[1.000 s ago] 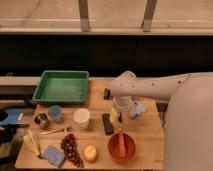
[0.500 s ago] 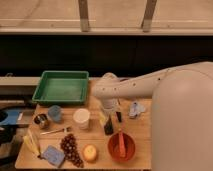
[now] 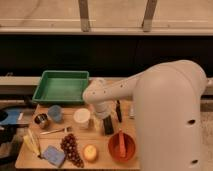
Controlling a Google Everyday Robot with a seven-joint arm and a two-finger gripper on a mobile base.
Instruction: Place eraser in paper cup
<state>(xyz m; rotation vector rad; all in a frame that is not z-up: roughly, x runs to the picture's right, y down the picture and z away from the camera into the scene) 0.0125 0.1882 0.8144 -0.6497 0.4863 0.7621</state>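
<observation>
The gripper [image 3: 105, 116] hangs low over the table [image 3: 100, 152] (whether it is spread or closed cannot be told), right at the upper end of the eraser [image 3: 108, 126]. The eraser lies flat, just right of the upright paper cup [image 3: 81, 118]. A thin black pen [image 3: 118, 111] lies beyond, and a red bowl [image 3: 122, 148] nearer the front edge

A wooden table [image 3: 99, 141] carries a rectangular green plastic tray [image 3: 61, 87] at its far left. Nearer stand a light-blue cup [image 3: 55, 113] and, to its left, a small shiny metal cup [image 3: 41, 120]. Along the near edge lie a flat blue block [image 3: 53, 155], dark grapes [image 3: 71, 148], a round orange fruit [image 3: 90, 152] and a red-orange bowl [image 3: 114, 150]. A thin black stick [image 3: 118, 111] lies just right of the gripper [image 3: 106, 120], low over mid-table.
</observation>
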